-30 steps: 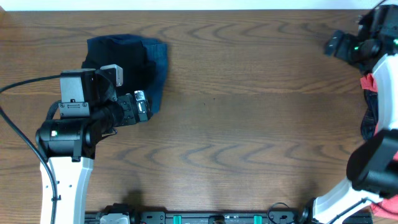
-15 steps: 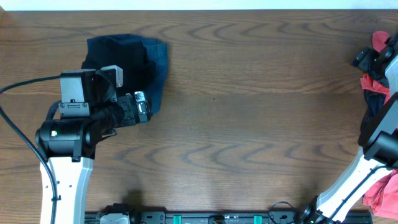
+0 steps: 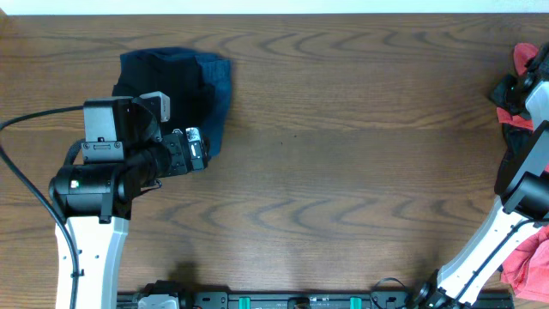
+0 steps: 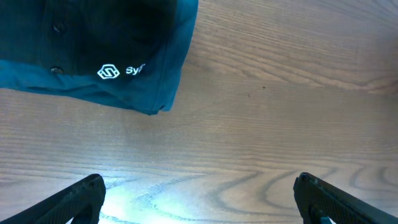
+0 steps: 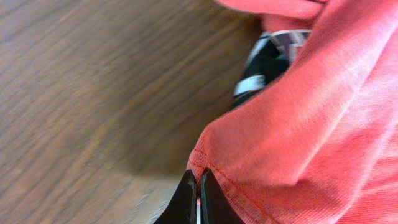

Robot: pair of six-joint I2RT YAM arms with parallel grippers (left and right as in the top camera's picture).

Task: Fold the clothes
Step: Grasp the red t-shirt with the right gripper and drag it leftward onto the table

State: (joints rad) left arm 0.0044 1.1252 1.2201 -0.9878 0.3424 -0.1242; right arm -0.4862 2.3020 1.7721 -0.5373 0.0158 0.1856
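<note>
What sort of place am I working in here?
Probably a robotics test bench: wood-grain table, a robot arm at its near edge beside an equipment rail, and a coral-red T-shirt brought for folding.

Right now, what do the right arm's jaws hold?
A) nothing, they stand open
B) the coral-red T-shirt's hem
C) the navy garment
B: the right wrist view shows the right gripper with its jaws shut on the hem of the coral-red T-shirt.
</note>
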